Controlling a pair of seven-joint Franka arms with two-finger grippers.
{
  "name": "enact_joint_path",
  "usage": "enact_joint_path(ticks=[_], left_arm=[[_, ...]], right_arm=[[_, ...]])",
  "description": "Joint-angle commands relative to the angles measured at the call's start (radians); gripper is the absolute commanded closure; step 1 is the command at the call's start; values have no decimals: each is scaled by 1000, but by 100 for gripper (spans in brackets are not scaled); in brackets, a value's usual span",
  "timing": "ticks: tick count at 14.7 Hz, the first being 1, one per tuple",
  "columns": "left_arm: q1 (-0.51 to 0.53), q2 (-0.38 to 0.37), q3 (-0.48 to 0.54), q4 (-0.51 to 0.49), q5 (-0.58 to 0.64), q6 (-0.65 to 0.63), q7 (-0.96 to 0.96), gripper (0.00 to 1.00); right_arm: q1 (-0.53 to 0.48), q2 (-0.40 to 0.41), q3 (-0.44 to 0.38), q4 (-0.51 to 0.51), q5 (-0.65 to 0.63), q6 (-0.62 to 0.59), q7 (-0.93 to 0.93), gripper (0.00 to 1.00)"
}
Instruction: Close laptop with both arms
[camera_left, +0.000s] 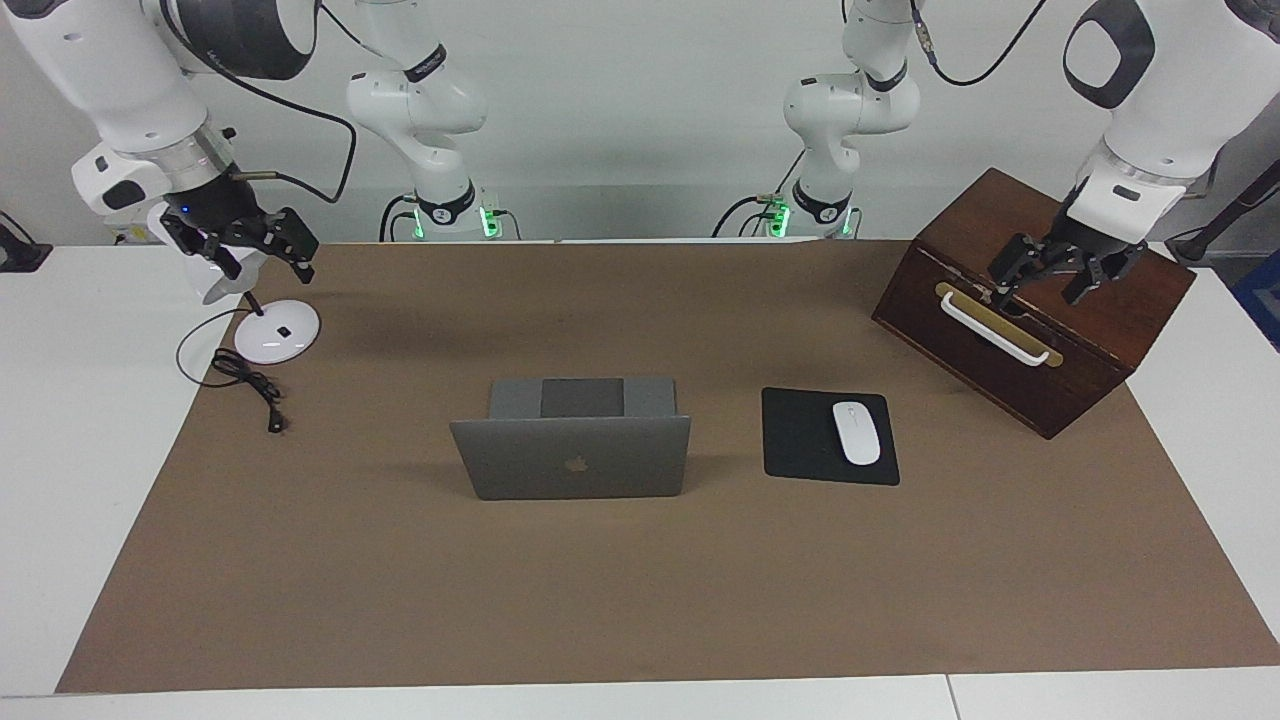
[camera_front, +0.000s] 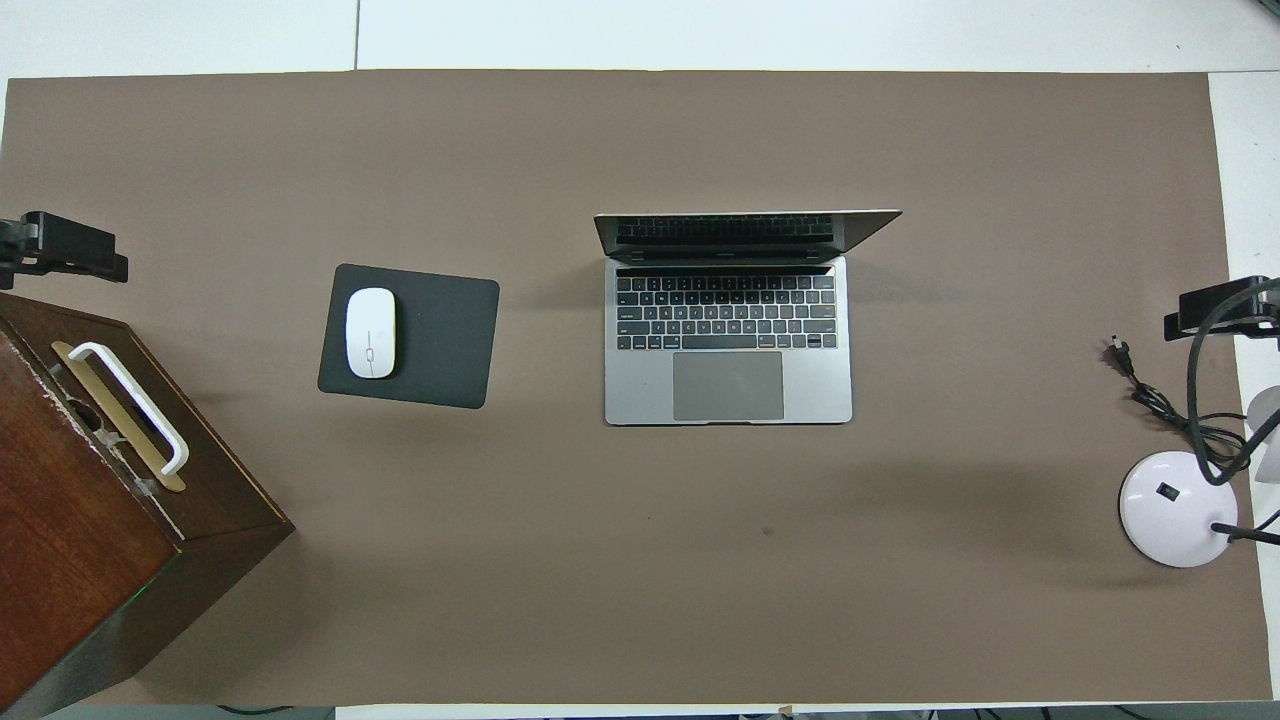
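Laptop (camera_left: 571, 455) stands open, lid upright, silver-grey. Beside it, toward the left arm's end: mouse pad (camera_left: 812, 440) carrying mouse (camera_left: 856, 432), then wooden box (camera_left: 1050, 330). Left hand (camera_left: 1050, 272) over the box and right hand (camera_left: 250, 248) over the lamp base (camera_left: 277, 331) both have fingers apart, gripping nothing.

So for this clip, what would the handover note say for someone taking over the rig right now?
Left gripper: open, raised over the wooden box at its end of the table, holding nothing.
Right gripper: open, raised over the white lamp base, holding nothing.
Laptop: mid-table, lid up, beside the mouse pad with the mouse.
Done: nothing; neither arm touches the laptop.
Left: bring both grippers to the lid and fold it shut.
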Motion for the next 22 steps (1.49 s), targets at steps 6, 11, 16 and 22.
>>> enact_joint_path(ticks=[6, 11, 16, 22], left_arm=[[1, -34, 1, -40, 18, 7, -4, 0], [-10, -33, 3, -40, 18, 15, -7, 0], [-12, -33, 3, -40, 18, 14, -7, 0], [-8, -34, 4, -40, 18, 14, -13, 0]], right_arm=[[-3, -29, 7, -46, -10, 62, -21, 0], [-2, -27, 7, -47, -10, 73, -25, 0], [0, -29, 12, -49, -7, 74, -39, 0], [-14, -37, 12, -69, -7, 76, -61, 0]])
